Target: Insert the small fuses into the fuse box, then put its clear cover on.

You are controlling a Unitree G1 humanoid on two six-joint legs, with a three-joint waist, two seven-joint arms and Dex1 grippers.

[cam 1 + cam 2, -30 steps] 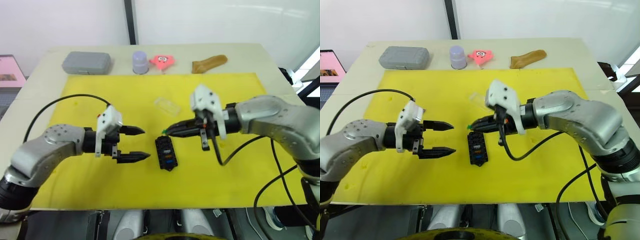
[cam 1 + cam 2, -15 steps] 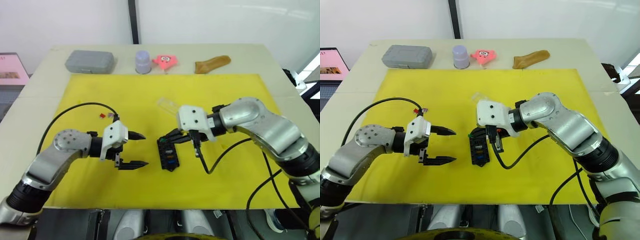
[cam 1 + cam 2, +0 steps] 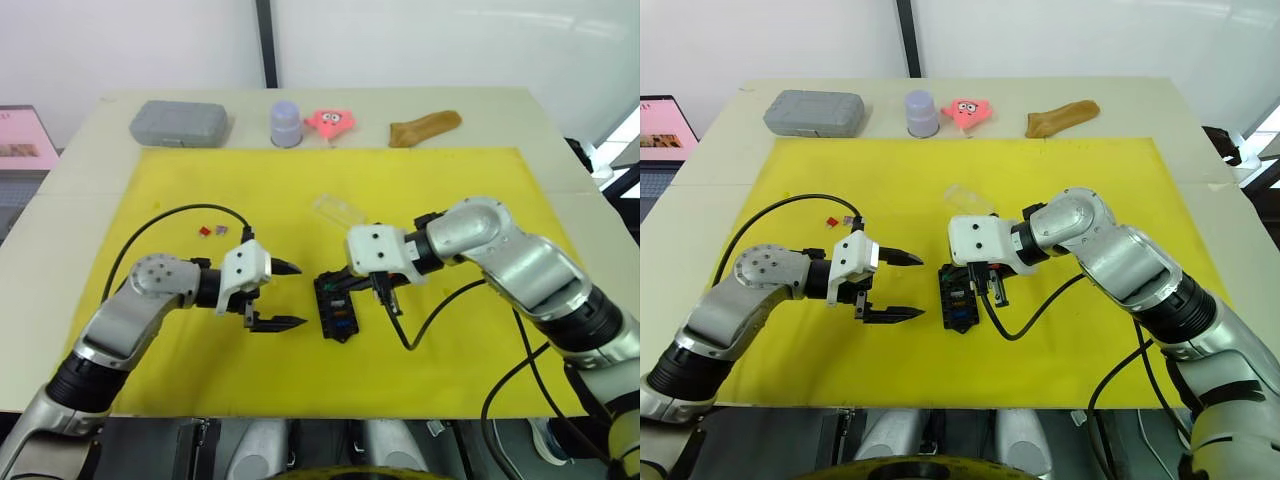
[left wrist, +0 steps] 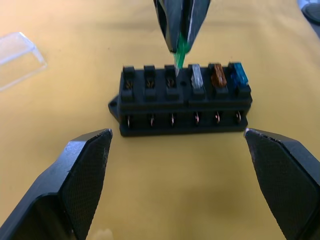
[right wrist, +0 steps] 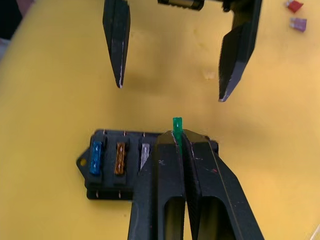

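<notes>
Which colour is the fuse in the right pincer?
Green: the small green plastic blade fuse, best in the right wrist view.

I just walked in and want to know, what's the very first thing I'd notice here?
Probably the green fuse pinched in the right gripper, its tip right over a slot of the black fuse box in the middle of the yellow mat. Blue, amber and grey fuses already sit in that box, and the left gripper hangs open beside it.
</notes>
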